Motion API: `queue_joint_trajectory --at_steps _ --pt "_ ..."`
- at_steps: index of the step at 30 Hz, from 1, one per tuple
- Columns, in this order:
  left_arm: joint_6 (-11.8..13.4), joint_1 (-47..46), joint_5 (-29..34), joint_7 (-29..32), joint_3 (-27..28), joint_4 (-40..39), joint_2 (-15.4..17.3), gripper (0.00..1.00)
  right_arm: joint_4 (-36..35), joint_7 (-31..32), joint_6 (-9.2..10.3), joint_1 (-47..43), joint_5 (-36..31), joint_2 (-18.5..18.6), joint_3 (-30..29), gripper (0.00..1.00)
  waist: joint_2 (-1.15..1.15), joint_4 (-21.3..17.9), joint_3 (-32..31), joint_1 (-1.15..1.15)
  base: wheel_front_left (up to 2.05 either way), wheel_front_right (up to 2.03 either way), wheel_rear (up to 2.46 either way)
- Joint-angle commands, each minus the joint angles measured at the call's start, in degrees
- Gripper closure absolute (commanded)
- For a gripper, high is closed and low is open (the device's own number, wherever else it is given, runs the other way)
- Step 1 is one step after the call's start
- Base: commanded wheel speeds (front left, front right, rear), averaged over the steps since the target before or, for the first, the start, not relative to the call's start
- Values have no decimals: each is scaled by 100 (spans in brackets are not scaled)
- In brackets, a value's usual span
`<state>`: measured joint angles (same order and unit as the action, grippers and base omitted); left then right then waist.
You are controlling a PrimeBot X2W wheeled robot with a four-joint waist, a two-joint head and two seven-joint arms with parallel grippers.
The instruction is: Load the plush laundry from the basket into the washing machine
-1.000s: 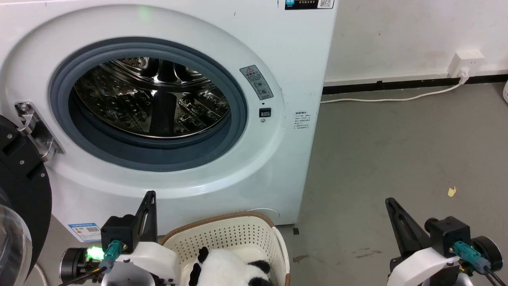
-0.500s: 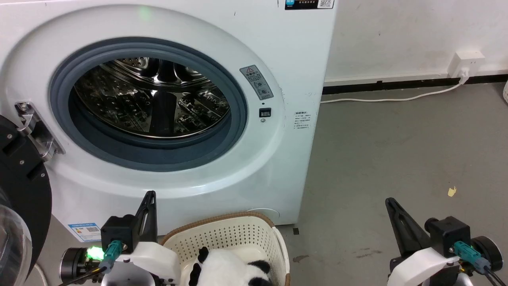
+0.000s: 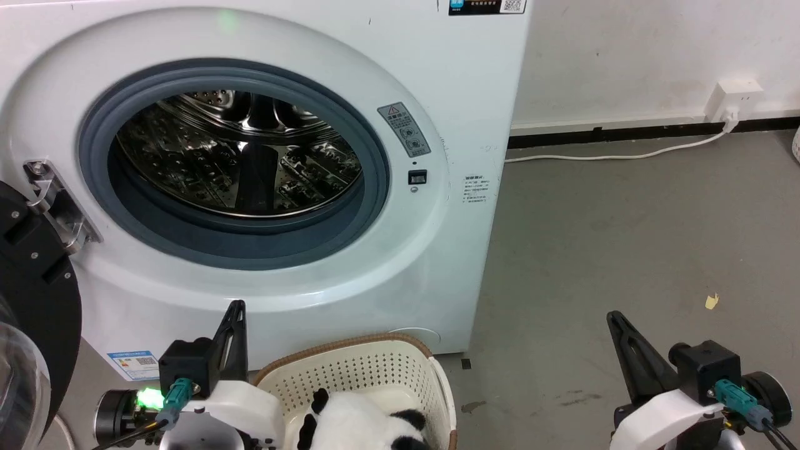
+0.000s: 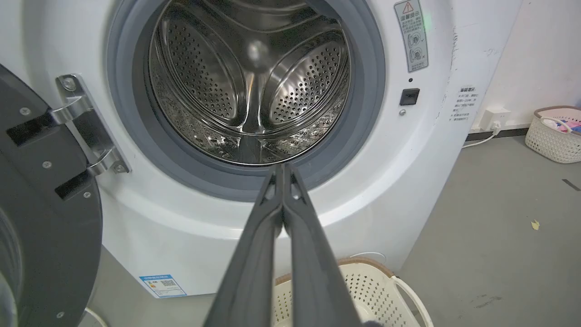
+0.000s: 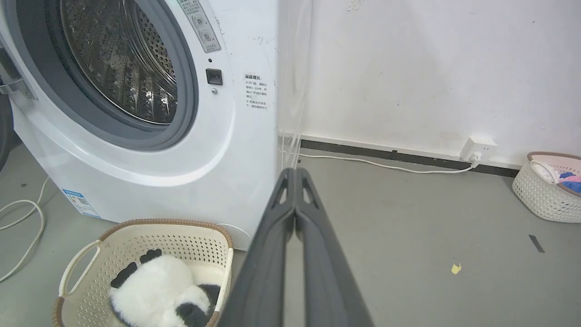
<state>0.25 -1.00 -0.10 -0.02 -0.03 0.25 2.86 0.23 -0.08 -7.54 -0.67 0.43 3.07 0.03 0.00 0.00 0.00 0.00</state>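
The black-and-white panda plush point(image 3: 362, 425) point(image 5: 159, 297) lies inside the cream basket point(image 3: 356, 369) point(image 5: 150, 236) point(image 4: 363, 281) on the floor in front of the white washing machine point(image 3: 437, 75) point(image 4: 408, 181) point(image 5: 218, 150). The washer's porthole stands uncovered, showing the steel drum point(image 3: 237, 156) point(image 4: 249, 91), and its black-framed door point(image 3: 31, 300) point(image 4: 41, 218) hangs open at the left. My left gripper point(image 3: 237, 306) point(image 4: 282, 168) is shut and empty, just left of the basket. My right gripper point(image 3: 612, 315) point(image 5: 295, 171) is shut and empty, over bare floor to the right.
A white cable point(image 3: 612, 153) runs along the grey floor to a wall socket point(image 3: 737, 100). A second basket with coloured laundry point(image 5: 549, 186) stands far right by the wall. A yellow scrap point(image 3: 711, 302) lies on the floor. A loose cord point(image 5: 22, 227) lies left of the washer.
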Motion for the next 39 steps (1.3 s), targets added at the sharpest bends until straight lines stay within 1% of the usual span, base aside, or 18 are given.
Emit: queue_joint_trajectory --at_steps 1,16,17,39 --pt "-25 100 10 2 3 -25 1 100 -23 8 5 67 -43 -19 -3 100 0 0 0 0 0 0 0" --pt "-25 100 10 2 3 -25 1 100 -23 8 5 67 -43 -19 -3 100 0 0 0 0 0 0 0" --pt "1 -1 -1 -1 0 1 0 0 1 -2 0 -1 4 0 2 0 0 0 0 0 0 0 0" --pt "145 -21 -290 -168 -304 184 2 0 93 -147 1 -67 296 -3 -4 0 0 15 -2 0 0 0 0"
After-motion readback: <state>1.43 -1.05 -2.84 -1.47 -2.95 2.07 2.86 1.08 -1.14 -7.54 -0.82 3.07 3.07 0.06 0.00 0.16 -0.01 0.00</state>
